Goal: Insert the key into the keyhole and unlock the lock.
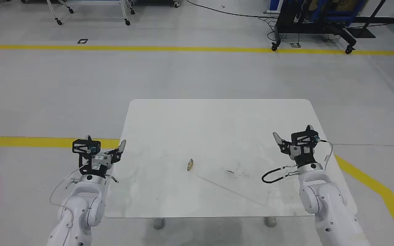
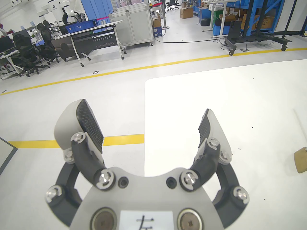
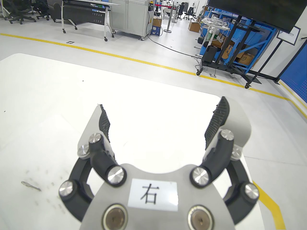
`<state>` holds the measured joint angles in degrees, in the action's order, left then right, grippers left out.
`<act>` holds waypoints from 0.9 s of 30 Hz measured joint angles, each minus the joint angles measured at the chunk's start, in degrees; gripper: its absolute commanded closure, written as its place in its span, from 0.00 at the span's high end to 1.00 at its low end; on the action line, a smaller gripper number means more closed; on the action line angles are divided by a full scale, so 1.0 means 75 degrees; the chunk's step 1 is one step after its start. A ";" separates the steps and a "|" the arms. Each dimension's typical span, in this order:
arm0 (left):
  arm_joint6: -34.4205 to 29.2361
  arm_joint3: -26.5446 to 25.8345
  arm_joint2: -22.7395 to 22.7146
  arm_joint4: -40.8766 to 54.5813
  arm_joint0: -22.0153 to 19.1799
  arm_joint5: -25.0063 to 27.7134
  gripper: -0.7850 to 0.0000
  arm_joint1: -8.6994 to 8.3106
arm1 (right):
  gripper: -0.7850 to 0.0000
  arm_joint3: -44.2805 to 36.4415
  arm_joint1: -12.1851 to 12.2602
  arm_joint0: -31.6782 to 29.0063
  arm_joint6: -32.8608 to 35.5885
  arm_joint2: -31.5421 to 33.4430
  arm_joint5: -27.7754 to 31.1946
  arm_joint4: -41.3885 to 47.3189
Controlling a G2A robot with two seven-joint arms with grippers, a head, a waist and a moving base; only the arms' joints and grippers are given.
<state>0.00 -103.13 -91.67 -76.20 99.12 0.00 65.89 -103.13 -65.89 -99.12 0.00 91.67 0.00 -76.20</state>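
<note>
- The left hand (image 1: 106,145) hovers at the bench's (image 1: 215,123) left edge, released and holding nothing. In its wrist view one finger is over the floor and the other over the white top.
- The right hand (image 1: 294,134) hovers over the bench's right side, also spread wide with nothing between its pads.
- The lock (image 1: 191,164) lies near the bench's middle, toward the front edge, well apart from both hands.
- From above, the lock is a small brass-coloured lump; the left wrist view shows its flat tan body (image 2: 301,160) at the frame's edge.
- The right wrist view shows the key (image 3: 30,186), a thin grey metal sliver lying flat on scuffed bench surface.
- The finger pads (image 2: 90,123) are black and finely ribbed, set in pale smooth shells.
</note>
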 measured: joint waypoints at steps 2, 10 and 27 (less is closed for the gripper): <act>0.0000 0.0000 0.0000 0.0000 0.0000 0.0000 1.00 0.0000 | 1.00 0.0000 0.0000 0.0000 0.0000 0.0000 0.0000 0.0000; 0.0000 0.0000 0.0000 0.0000 0.0000 0.0000 1.00 0.0000 | 1.00 0.0000 0.0000 0.0000 0.0000 0.0000 0.0000 0.0000; 0.0000 0.0000 0.0000 0.0000 0.0000 0.0000 1.00 0.0000 | 1.00 0.0427 0.0008 0.0759 0.0793 -0.1136 0.2305 -0.0314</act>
<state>0.00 -103.13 -91.67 -76.20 99.12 0.00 65.89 -99.93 -65.83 -93.43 5.95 83.15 17.29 -78.56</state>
